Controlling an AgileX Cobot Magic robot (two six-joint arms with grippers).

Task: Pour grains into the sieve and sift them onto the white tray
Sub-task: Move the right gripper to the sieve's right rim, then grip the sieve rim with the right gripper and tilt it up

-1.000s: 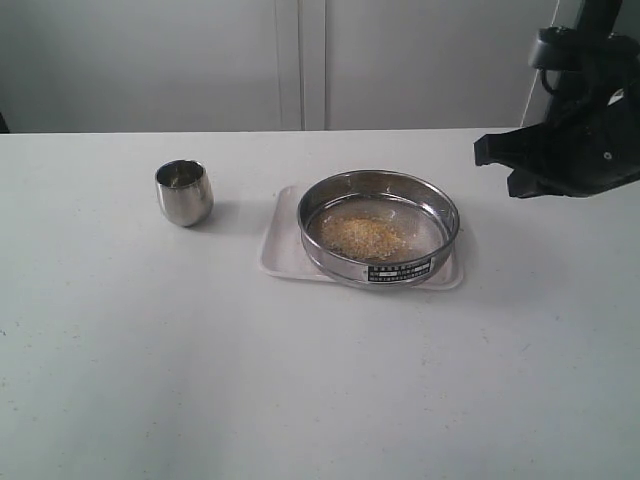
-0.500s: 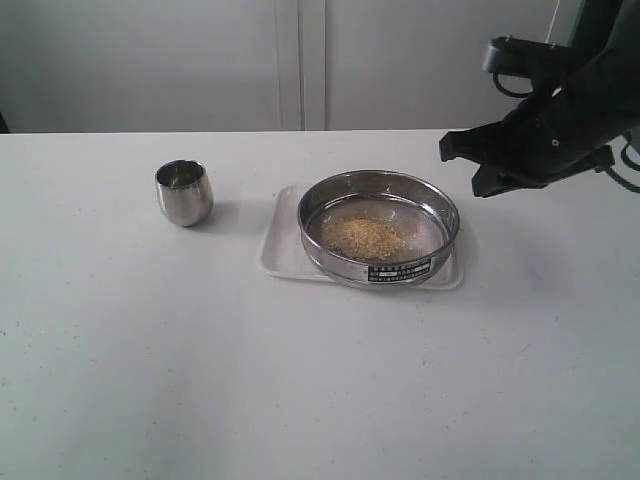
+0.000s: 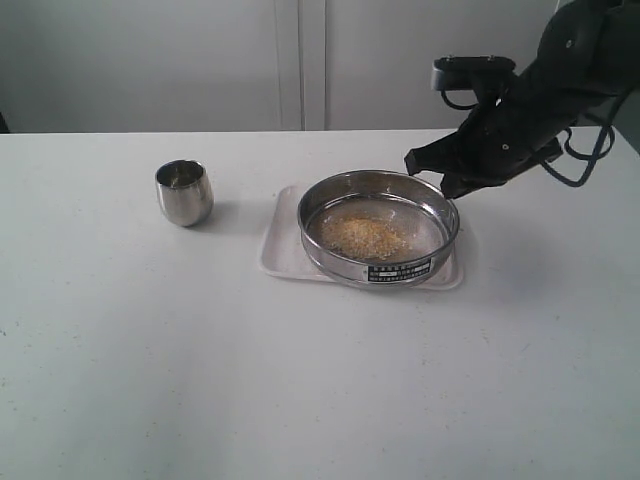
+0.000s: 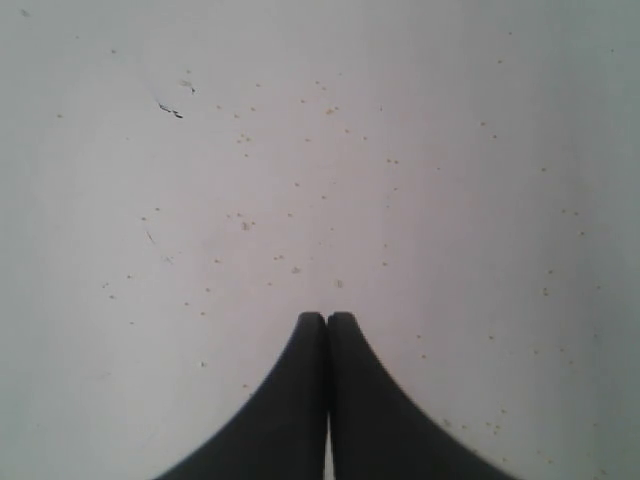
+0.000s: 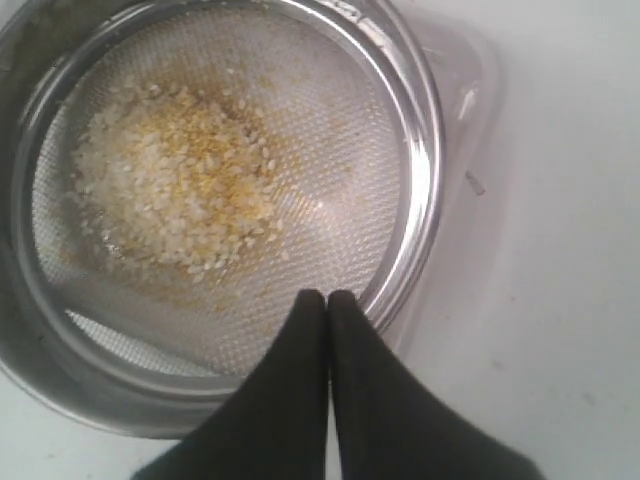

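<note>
the grains (image 3: 365,236) lie in a loose pale golden heap on the mesh floor of the sieve (image 3: 330,262), a little off its centre, and in the right wrist view we see the heap (image 5: 180,190) as whitish rice-like bits mixed with finer yellow ones, with bare mesh around it. the sieve sits flat on the white tray (image 3: 280,245), its label facing the exterior camera, and the tray's rim shows on both sides of it, more on the side toward the steel cup (image 3: 184,192). the cup stands upright on the table (image 3: 300,400), well apart from the tray. the right gripper (image 3: 427,172) hangs over the far right part of the sieve's rim; its wrist view shows its tips (image 5: 326,297) pressed together with nothing between them, above the mesh just inside the rim, and a corner of the tray (image 5: 470,80) shows beyond the rim. we cannot tell whether it touches the sieve. the left gripper (image 4: 326,318) does not appear in the exterior view; its own camera shows its jaws closed on nothing, above bare table (image 4: 480,200) scattered with tiny specks (image 4: 295,268).
</note>
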